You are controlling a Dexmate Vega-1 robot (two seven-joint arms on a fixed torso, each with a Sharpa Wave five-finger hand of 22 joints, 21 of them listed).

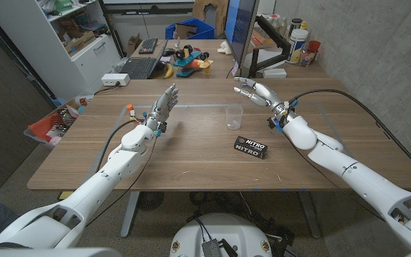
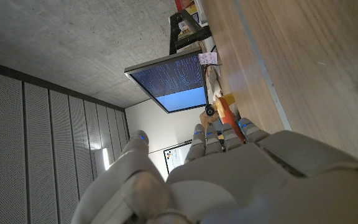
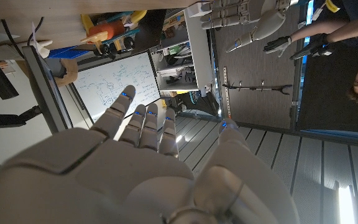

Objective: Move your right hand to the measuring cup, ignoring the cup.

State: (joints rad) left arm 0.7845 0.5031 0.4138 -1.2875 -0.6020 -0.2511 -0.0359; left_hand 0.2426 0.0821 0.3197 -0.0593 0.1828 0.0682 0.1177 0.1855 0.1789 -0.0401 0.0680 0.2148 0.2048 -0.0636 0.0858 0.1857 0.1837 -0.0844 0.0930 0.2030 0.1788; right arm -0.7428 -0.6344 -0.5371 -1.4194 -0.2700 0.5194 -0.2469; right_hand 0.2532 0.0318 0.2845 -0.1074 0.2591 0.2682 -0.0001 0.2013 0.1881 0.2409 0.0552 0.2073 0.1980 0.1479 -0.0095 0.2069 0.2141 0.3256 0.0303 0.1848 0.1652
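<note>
The right hand (image 1: 257, 91), fingers spread and holding nothing, is hovering just beyond the clear, probably plastic measuring cup (image 1: 234, 117), which is standing upright on the worktop (image 1: 191, 160) nearer the robot and near its middle.

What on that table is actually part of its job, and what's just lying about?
Part of the job:
clear cup
right hand

Just lying about:
black NITRO box
left hand
keyboard
monitor

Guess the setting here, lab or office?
Likely a robotics lab or workshop: bare concrete wall, a monitor on a cluttered bench, white shelving, and a wooden table under two robot arms.
</note>
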